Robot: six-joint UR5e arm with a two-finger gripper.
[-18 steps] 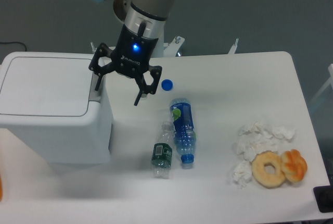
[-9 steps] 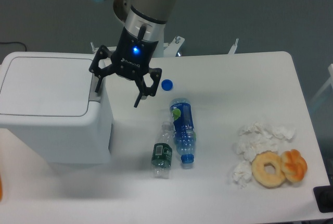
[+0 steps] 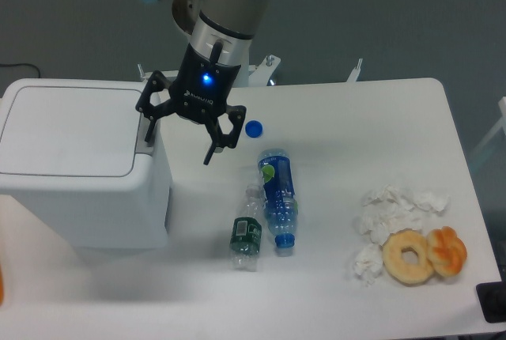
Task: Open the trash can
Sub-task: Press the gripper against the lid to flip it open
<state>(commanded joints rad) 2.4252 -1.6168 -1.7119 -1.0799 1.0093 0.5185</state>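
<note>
White tabletop filled most of the view, with a dark grey wall behind it. At the far left sat the trash can, its flat lid down and its grey push tab at the lid's right edge. Just right of that, the gripper hung with its jaws spread apart and holding nothing; one fingertip was at the tab, though contact could not be told, and the other was over bare table. A small blue cap lay near the gripper. Below it two plastic bottles lay side by side, a green-labelled one and a blue-labelled one. Further right were crumpled tissues, then a doughnut touching an orange pastry.
</note>
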